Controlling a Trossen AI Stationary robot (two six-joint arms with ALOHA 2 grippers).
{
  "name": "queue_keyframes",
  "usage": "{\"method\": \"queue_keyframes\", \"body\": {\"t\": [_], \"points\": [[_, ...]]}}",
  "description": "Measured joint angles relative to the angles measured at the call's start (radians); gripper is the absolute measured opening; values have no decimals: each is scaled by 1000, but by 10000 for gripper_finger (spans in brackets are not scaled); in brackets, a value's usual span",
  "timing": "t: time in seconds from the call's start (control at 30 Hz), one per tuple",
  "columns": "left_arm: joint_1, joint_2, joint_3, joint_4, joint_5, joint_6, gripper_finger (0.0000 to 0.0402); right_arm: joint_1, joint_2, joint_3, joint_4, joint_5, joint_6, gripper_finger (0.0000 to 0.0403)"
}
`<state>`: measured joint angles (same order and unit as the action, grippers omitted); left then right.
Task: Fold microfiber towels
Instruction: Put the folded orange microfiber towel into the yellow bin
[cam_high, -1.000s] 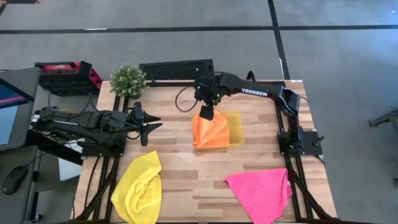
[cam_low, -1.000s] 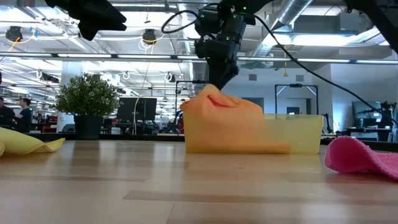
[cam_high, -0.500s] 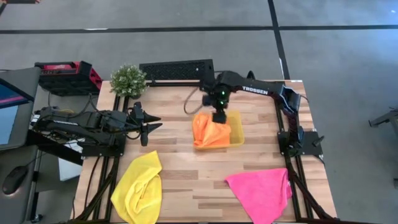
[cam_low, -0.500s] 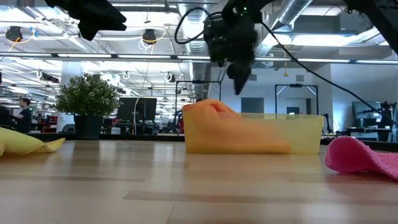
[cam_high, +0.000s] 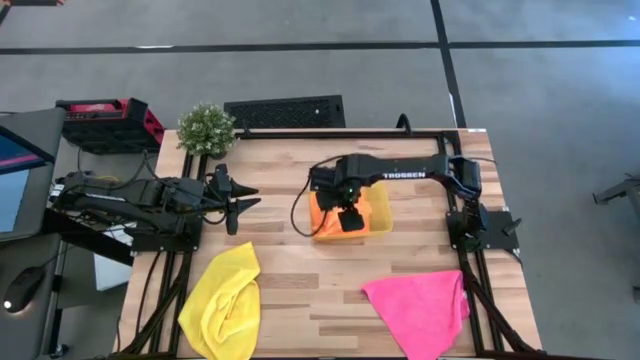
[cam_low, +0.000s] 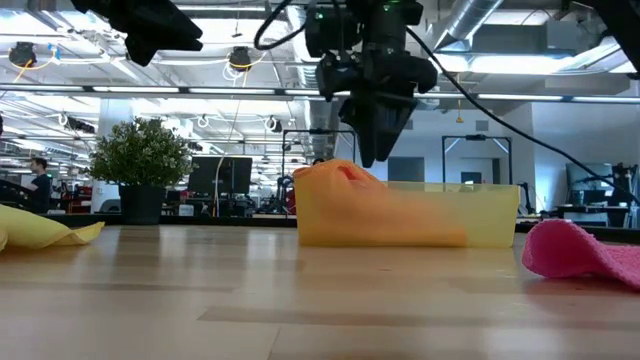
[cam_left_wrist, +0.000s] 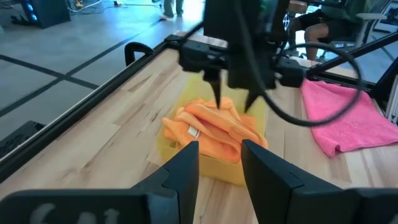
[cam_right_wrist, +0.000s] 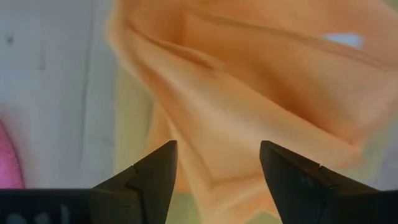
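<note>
the right pincer (cam_low: 375, 155) hangs spread apart, gripping nothing, just above the orange towel (cam_high: 326, 218) bunched in the yellow tray (cam_high: 381, 207). beside the tray, the left pincer (cam_high: 247, 203) waits, parted.

- Both arms (cam_high: 400, 170) are finished in matte black.
- "TROSSEN" is printed in white on the right arm.
- Black cables (cam_high: 300, 205) are looped at the wrist.

Bright even overhead light, soft shadows, blurred wrist close-ups
</note>
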<state>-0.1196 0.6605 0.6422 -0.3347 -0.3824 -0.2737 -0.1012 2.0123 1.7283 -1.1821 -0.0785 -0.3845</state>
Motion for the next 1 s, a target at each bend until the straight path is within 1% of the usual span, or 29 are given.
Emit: {"method": "queue_keyframes", "body": {"t": [0.07,0.2,0.3,0.4,0.5,0.57,0.67,0.73,0.87,1.0], "points": [[0,0,0,-7,0,0,112,21,3,-1,6,0,-7,253],[0,0,0,-23,1,0,112,67,4,-1,71,5,-13,253],[0,0,0,-22,7,0,112,97,4,-1,93,36,-14,253],[0,0,0,-22,8,0,112,114,4,-2,92,51,24,253],[0,0,0,-21,8,0,112,120,4,-47,121,58,66,253],[0,0,0,-21,8,2,112,127,7,-80,117,89,86,253],[0,0,0,-21,9,11,112,136,6,-108,122,175,106,253],[0,0,0,-21,9,11,112,139,6,-120,130,211,112,250],[0,0,0,-20,9,11,112,138,6,-120,153,227,163,227],[0,0,0,-19,10,10,112,139,6,-120,170,307,201,183]]}}
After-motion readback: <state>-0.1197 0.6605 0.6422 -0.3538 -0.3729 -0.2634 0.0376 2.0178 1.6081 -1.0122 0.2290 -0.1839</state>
